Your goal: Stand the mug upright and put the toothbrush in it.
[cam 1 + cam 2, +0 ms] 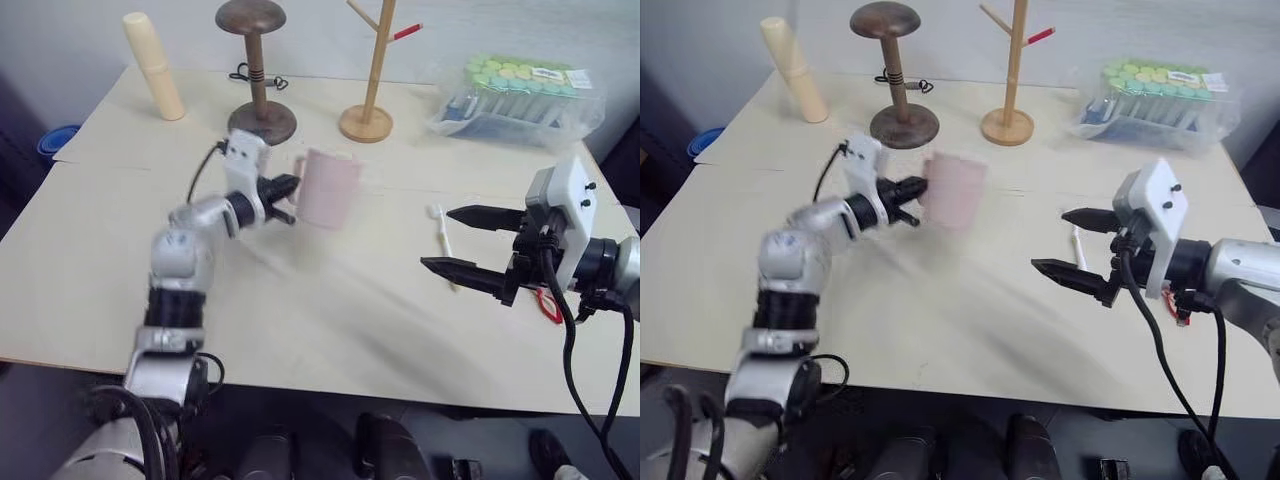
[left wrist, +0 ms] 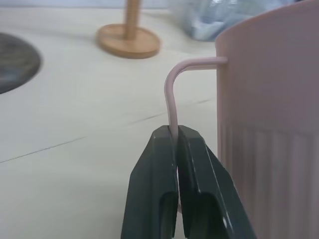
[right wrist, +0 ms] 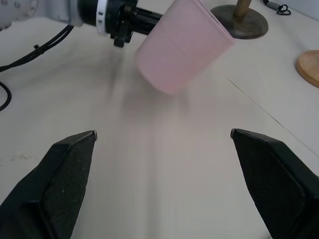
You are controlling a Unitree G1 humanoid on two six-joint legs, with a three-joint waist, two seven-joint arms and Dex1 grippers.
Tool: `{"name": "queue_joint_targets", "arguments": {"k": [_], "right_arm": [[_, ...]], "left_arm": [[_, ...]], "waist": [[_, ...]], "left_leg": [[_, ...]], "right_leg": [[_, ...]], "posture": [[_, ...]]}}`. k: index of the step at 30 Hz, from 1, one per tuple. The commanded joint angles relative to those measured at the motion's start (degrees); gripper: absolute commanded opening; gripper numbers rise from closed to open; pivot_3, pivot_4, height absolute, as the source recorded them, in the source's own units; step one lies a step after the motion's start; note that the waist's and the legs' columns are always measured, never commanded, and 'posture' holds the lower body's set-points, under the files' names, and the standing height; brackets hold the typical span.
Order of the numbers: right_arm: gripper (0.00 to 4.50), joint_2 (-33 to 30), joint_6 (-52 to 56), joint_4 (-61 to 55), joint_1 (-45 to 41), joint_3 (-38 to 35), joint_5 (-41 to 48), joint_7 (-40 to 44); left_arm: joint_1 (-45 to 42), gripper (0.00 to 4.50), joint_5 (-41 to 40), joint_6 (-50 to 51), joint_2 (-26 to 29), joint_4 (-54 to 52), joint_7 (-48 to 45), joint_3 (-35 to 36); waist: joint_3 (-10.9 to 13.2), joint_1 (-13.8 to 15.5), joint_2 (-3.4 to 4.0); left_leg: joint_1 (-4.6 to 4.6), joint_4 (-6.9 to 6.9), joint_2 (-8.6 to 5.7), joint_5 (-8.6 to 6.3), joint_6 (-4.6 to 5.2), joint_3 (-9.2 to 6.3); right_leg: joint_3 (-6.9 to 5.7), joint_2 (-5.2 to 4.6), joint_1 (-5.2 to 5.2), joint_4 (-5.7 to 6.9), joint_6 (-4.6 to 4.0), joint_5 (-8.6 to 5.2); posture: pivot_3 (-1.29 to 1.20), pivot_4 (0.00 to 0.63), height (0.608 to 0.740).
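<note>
The pale pink mug (image 1: pixel 330 187) hangs just above the table (image 1: pixel 300 330), roughly upright and blurred. My left gripper (image 1: pixel 290 196) is shut on its thin loop handle (image 2: pixel 172 94), with the fingers (image 2: pixel 154 184) pinched together on the wire. The toothbrush (image 1: pixel 441 232) lies flat on the table to the right, its white head pointing away. My right gripper (image 1: pixel 437 238) hovers open directly over the toothbrush, jaws spread wide with nothing between them. The right wrist view has the mug (image 3: pixel 182 45) ahead of those open fingers.
At the back stand a tall cream cylinder (image 1: pixel 153 66), a dark wooden stand (image 1: pixel 258 75), a light wooden rack (image 1: pixel 370 90) and a plastic pack of tubes (image 1: pixel 515 95). A small red-and-grey looped item (image 1: pixel 548 303) lies under my right hand.
</note>
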Motion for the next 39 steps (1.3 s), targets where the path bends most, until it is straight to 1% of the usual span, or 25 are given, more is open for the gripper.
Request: {"name": "queue_joint_targets", "arguments": {"k": [1,3,8,10,12,17,19,24,27,28,30,32,35,37,39], "right_arm": [[4.50,-1.1,-0.6,-0.9,0.0,-3.2,0.3,-0.9],[4.50,-1.4,0.2,-0.6,0.7,-4.1,0.9,-1.0],[4.50,-2.3,0.5,-0.4,3.1,-6.3,1.0,-0.3],[4.50,-2.3,0.5,-0.1,3.9,-7.0,0.9,-0.4],[4.50,-2.2,0.4,0.0,4.6,-7.5,0.8,-0.4],[4.50,-2.0,-0.4,-0.1,6.9,-7.9,0.4,0.0],[4.50,-2.0,-0.7,0.1,7.1,-7.8,0.3,0.1],[4.50,-1.9,-1.4,0.9,7.3,-7.2,-0.4,0.7],[4.50,-1.8,-1.9,1.2,8.4,-6.0,-2.3,0.6],[4.50,-1.7,-2.0,1.3,8.7,-5.7,-2.7,0.6],[4.50,-1.2,-1.5,2.4,8.2,-3.6,-4.7,-1.9],[4.50,-0.5,-0.3,3.9,6.9,-1.2,-6.6,-4.9],[4.50,2.9,1.9,9.5,1.4,5.3,-12.1,-12.5],[4.50,5.5,2.6,13.9,-3.4,10.0,-16.5,-16.2],[4.50,9.6,2.7,19.6,-9.3,13.8,-20.1,-19.1]], "left_arm": [[4.7,0.02,7.1,-19.5,-1.2,-0.7,2.8,-3.6],[5.8,0.02,8.9,-27.2,-2.7,3.0,4.5,-4.0],[7.3,0.02,14.3,-40.7,-5.1,8.7,8.5,-6.5],[9.3,0.02,15.6,-44.1,-5.1,9.2,8.7,-7.4],[10.8,0.02,15.7,-45.0,-4.9,9.6,8.3,-7.5],[14.6,1.33,14.9,-44.6,-3.1,8.3,7.1,-6.6],[15.5,1.95,14.5,-43.4,-2.4,7.5,6.6,-6.3],[19.8,3.55,11.7,-34.4,2.0,-1.5,2.0,-5.3],[24.2,4.47,4.2,-21.8,9.5,-13.7,-6.7,-3.4],[25.0,4.47,2.5,-19.1,11.0,-16.4,-8.2,-2.8],[24.6,4.47,-5.9,-7.5,18.1,-22.5,-15.0,-0.4],[22.2,4.47,-15.1,5.5,25.2,-26.0,-21.2,1.6],[11.7,4.47,-27.6,18.7,35.5,-25.1,-31.7,4.5],[5.5,4.47,-32.1,23.3,41.0,-24.0,-38.7,4.0],[0.2,4.47,-33.9,24.7,44.6,-23.0,-44.3,2.6]], "waist": [[0.0,0.0,0.00],[0.0,0.1,0.00],[0.0,0.7,0.00],[0.0,0.9,0.00],[0.0,1.0,0.00],[0.0,1.1,0.00],[0.0,1.1,0.00],[0.0,1.0,0.01],[0.0,0.8,0.01],[0.0,0.6,0.01],[0.0,0.6,0.01],[0.0,0.3,0.01],[0.0,0.1,0.01],[0.0,-0.4,0.01],[-0.1,-0.9,0.12]], "left_leg": [[0.00,0.02,-0.02,0.00,0.00,0.01],[0.00,0.02,-0.05,0.00,0.00,0.05],[0.00,0.04,-0.07,-0.01,0.03,0.09],[0.00,0.03,-0.07,-0.02,0.05,0.12],[0.01,0.02,-0.08,-0.02,0.05,0.13],[0.02,0.03,-0.05,-0.02,0.05,0.14],[0.03,0.04,-0.05,-0.02,0.05,0.14],[0.03,0.03,0.03,-0.02,0.04,0.12],[0.03,0.03,0.11,-0.02,0.04,0.10],[0.05,0.01,0.14,-0.02,0.04,0.10],[0.06,0.03,0.20,-0.02,0.04,0.05],[0.03,0.09,0.25,-0.02,0.04,-0.02],[0.07,0.13,0.22,-0.02,0.04,-0.20],[0.06,0.13,0.14,-0.02,0.04,-0.29],[0.15,-0.11,0.04,-0.02,0.04,-0.26]], "right_leg": [[0.00,0.04,0.00,0.00,-0.02,0.01],[0.00,0.08,0.00,-0.03,-0.09,0.05],[0.00,0.06,0.02,-0.07,-0.08,0.11],[0.00,0.05,0.02,-0.10,-0.06,0.12],[0.00,0.07,0.02,-0.10,-0.06,0.12],[-0.01,0.11,0.01,-0.09,-0.07,0.12],[0.00,0.11,0.02,-0.08,-0.08,0.12],[-0.01,0.11,0.03,-0.11,-0.08,0.13],[-0.01,0.13,0.03,-0.09,-0.08,0.13],[0.01,0.12,0.04,-0.09,-0.08,0.12],[0.03,0.10,0.05,-0.09,-0.08,0.12],[0.01,0.12,0.08,-0.09,-0.11,0.14],[0.06,0.13,0.12,-0.04,-0.12,0.13],[0.08,0.17,0.12,-0.08,-0.13,0.14],[0.17,0.17,0.08,-0.16,-0.14,0.14]], "posture": [[0.00,0.150,0.740],[0.00,0.150,0.740],[0.00,0.150,0.740],[0.00,0.150,0.740],[0.00,0.150,0.740],[0.00,0.150,0.740],[0.00,0.150,0.740],[0.00,0.150,0.740],[0.00,0.150,0.740],[0.00,0.150,0.740],[0.00,0.150,0.740],[0.00,0.150,0.740],[0.00,0.150,0.740],[0.00,0.150,0.740],[0.00,0.150,0.740]]}}
